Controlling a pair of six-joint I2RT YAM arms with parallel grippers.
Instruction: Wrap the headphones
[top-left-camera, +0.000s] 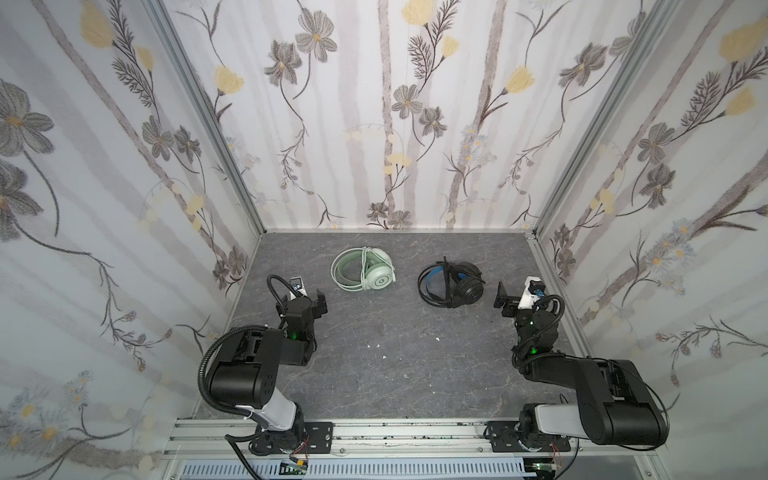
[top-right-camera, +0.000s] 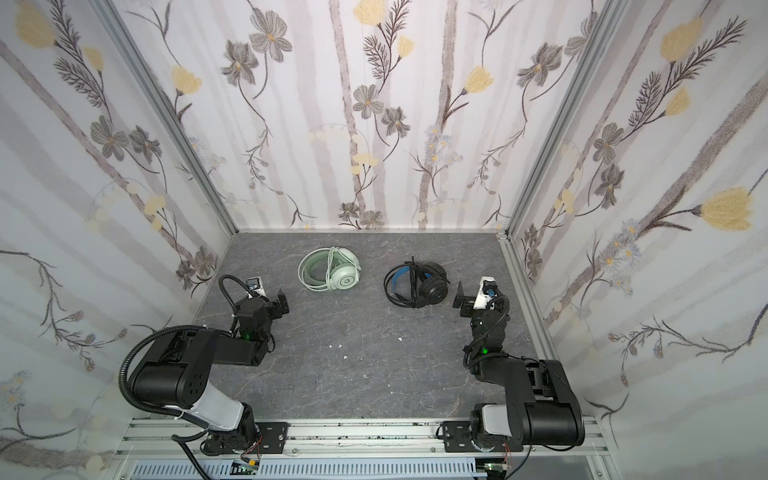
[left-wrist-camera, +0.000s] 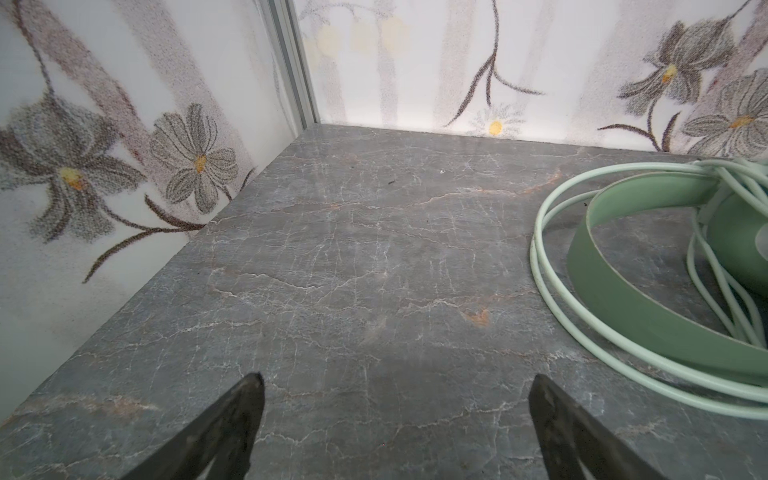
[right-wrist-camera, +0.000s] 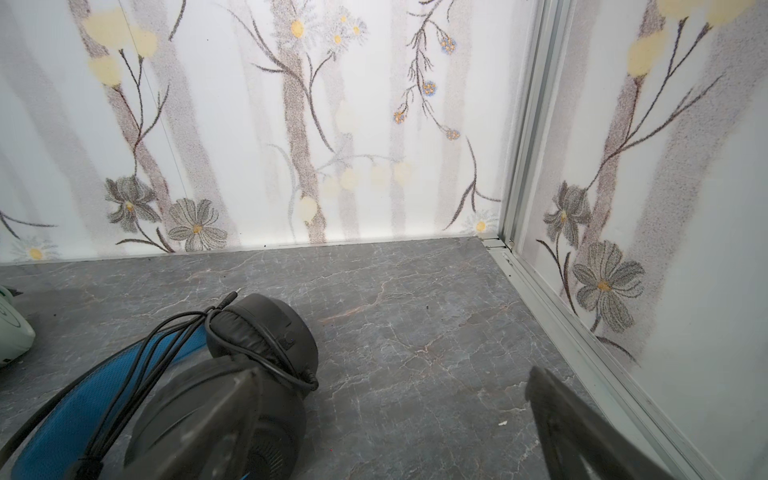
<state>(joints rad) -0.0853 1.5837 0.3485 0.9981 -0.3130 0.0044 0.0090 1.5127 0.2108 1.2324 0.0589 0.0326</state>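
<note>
Dark fingertips (left-wrist-camera: 249, 399) of the left end effector (left-wrist-camera: 397, 378) framed the left wrist view. Its jaws were spread wide over bare counter (left-wrist-camera: 353, 249) and gripped nothing. Just beside it, not touching, lay the mint-green headset (left-wrist-camera: 623, 299). The whitish cable (left-wrist-camera: 536, 253) looped along the outside of its headband and bunched across the band close to the ear cups.

Both top views showed the mint-green headset (top-left-camera: 380, 279) lying flat on the counter, near the flowered back wall (top-left-camera: 374, 124). The black headset (top-left-camera: 467, 286) lay near the mint-green headset but apart from it, on the side toward the right arm and slightly farther from that wall. Its thin black cable (right-wrist-camera: 151, 365) was wound across the blue inner headband (right-wrist-camera: 83, 399).

The right end effector (top-left-camera: 500, 297) stood past the black headset from the mint-green headset, with its jaws equally wide and empty. A narrow gap separated it from the black ear cup in both top views.
</note>
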